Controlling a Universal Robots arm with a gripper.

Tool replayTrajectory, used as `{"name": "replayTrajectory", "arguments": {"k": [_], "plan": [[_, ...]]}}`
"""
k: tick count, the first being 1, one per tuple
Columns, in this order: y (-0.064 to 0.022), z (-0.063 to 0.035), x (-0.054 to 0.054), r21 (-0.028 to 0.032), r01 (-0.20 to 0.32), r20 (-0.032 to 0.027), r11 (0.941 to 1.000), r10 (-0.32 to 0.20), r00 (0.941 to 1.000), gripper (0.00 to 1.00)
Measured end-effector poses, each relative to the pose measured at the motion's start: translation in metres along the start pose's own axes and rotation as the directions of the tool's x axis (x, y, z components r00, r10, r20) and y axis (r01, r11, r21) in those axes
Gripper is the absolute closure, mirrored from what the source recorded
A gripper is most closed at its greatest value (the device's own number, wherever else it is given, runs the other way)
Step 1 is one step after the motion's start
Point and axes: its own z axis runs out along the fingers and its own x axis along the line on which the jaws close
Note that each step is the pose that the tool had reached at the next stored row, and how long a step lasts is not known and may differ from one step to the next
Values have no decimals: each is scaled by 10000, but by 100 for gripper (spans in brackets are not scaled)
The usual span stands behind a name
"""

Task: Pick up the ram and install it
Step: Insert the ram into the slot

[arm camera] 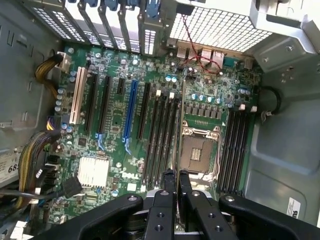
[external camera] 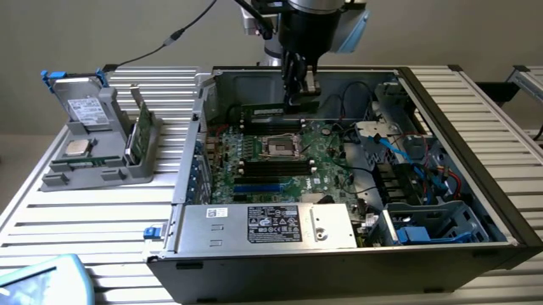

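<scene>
My gripper (external camera: 299, 100) reaches down into the open computer case and is shut on the ram (external camera: 269, 110), a slim green stick held level above the back part of the motherboard (external camera: 293, 181). In the wrist view the ram (arm camera: 179, 130) shows edge-on as a thin line running out from between the black fingers (arm camera: 168, 186). It hangs between a bank of black memory slots (arm camera: 162, 140) and the processor socket (arm camera: 200, 152). A second slot bank (arm camera: 237, 145) lies on the socket's other side. The stick is above the board, apart from any slot.
The case walls (external camera: 203, 95) ring the board, with a silver power supply (external camera: 271, 225) at the front and cables and a drive cage (external camera: 424, 222) toward the exterior view's right. A grey holder (external camera: 93, 168) outside the case carries a broader green card (external camera: 140, 130) and a small silver chip (external camera: 78, 148).
</scene>
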Motion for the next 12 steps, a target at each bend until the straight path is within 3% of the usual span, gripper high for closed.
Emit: {"name": "replayTrajectory", "arguments": {"k": [12], "plan": [[-11,205,20,2,-134,-26,9999,134,9999,86]]}}
